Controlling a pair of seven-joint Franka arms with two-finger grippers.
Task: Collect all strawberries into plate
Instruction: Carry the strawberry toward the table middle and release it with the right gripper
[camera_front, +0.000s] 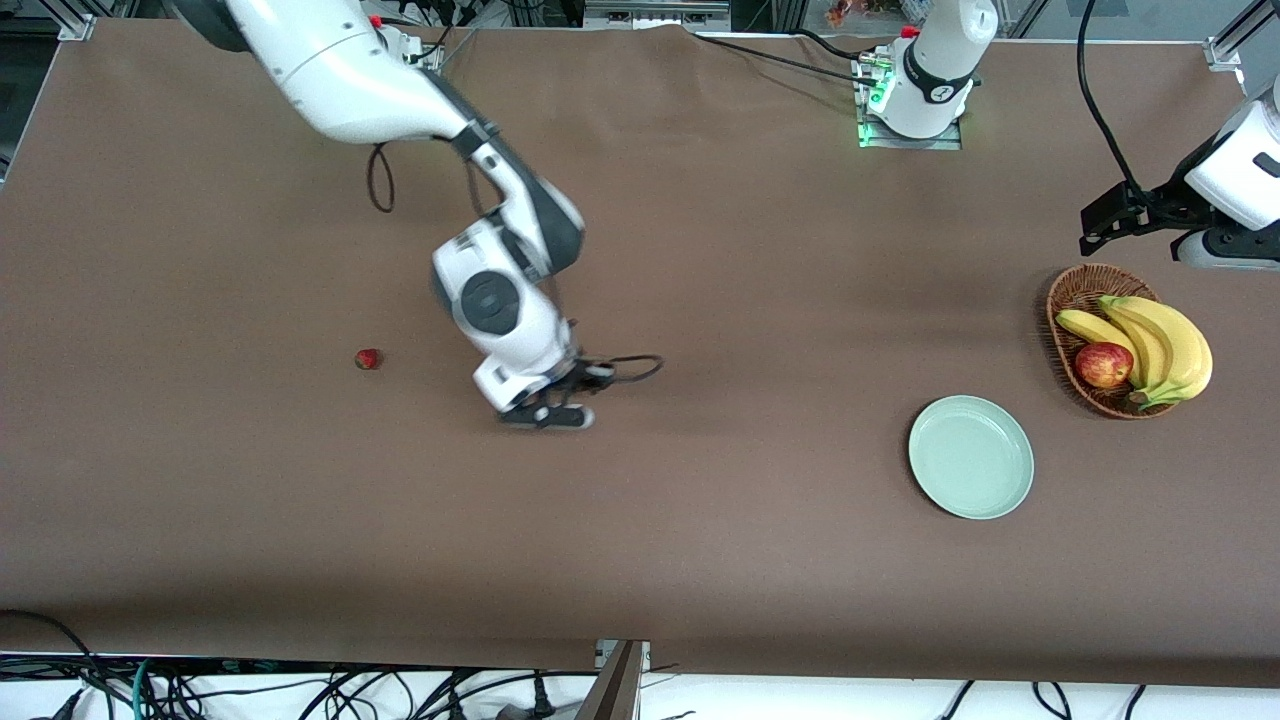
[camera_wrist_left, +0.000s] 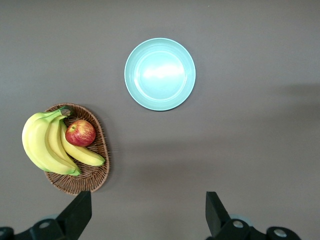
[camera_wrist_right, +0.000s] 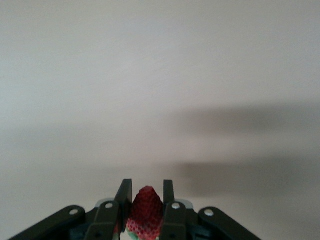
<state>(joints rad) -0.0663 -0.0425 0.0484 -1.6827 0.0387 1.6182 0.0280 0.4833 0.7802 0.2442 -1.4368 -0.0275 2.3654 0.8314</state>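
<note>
The right gripper (camera_front: 548, 412) hangs low over the bare middle of the brown table (camera_front: 700, 560), its fingers (camera_wrist_right: 123, 192) closed around a small red strawberry (camera_wrist_right: 145, 212). In the right wrist view the berry sits pinched between the two dark pads, its pointed red tip just short of their ends. In the front view the held berry is hidden by the gripper's body.

A second strawberry (camera_front: 368, 358) lies alone on the tabletop toward the right arm's end of the table, well apart from the right gripper. A third berry cannot be made out in any view.

The pale mint-green plate (camera_front: 971, 457) rests flat toward the left arm's end of the table, with nothing on it. Just beside it, farther from the front camera and closer to the table's end, stands a brown wicker basket (camera_front: 1060, 300) holding a bunch of yellow bananas (camera_front: 1160, 345) and a red apple (camera_front: 1103, 364).

The left arm waits at its end of the table, its left gripper (camera_wrist_left: 148, 215) held high above the basket and plate. In the left wrist view its two dark fingers (camera_wrist_left: 77, 212) stand wide apart, holding nothing, with plate (camera_wrist_left: 160, 74) and basket (camera_wrist_left: 95, 177) both in sight below.
</note>
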